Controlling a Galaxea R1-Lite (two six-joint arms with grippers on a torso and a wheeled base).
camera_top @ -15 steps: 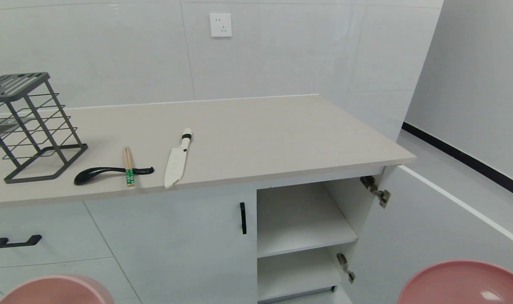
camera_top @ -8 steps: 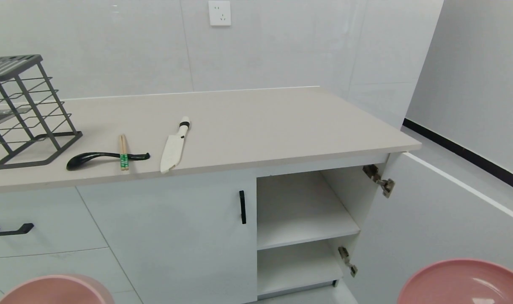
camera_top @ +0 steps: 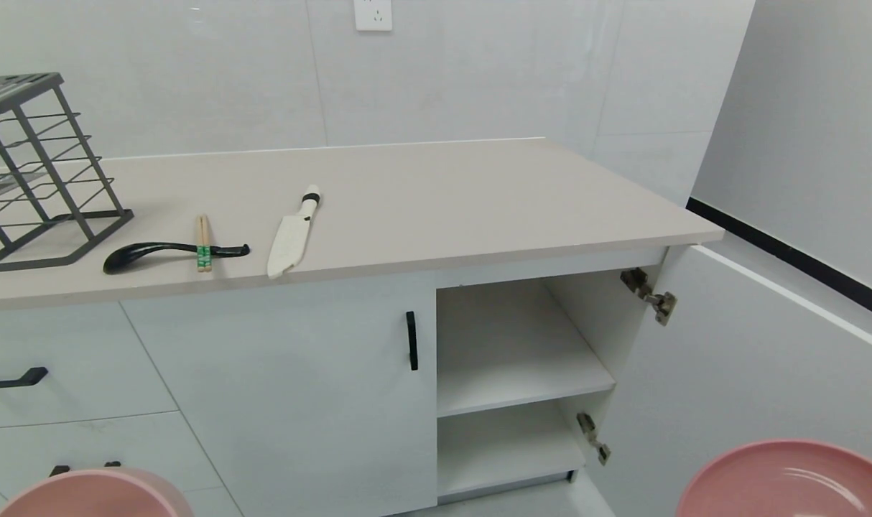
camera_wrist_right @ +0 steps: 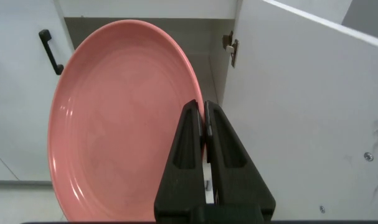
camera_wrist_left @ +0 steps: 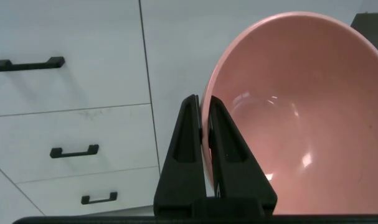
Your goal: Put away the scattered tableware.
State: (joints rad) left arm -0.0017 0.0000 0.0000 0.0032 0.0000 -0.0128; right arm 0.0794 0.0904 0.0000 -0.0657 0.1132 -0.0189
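White-tiled kitchen corner. A pale desk (camera_top: pixel 443 201) ran over white cabinets, and the right-hand cabinet (camera_top: pixel 515 373) stood open with two shelves. Near the desk's front edge I noted a white knife (camera_top: pixel 292 233) and a black spoon (camera_top: pixel 170 253) with chopsticks (camera_top: pixel 203 243) lying across its handle. A wire rack (camera_top: pixel 34 172) stood at the left. The left claw (camera_wrist_left: pixel 203 109) was clamped on the rim of the pink bowl (camera_wrist_left: pixel 288 124), low before the drawers (camera_wrist_left: pixel 64 124). The right claw (camera_wrist_right: pixel 203 115) was pinched on the rim of the pink plate (camera_wrist_right: pixel 126 118), facing the open cabinet.

a smooth, glossy finish is shown by the pink bowl (camera_wrist_left: pixel 288 112) and pink plate (camera_wrist_right: pixel 120 118) — matt dark metal is seen in the wire rack (camera_top: pixel 14 92).
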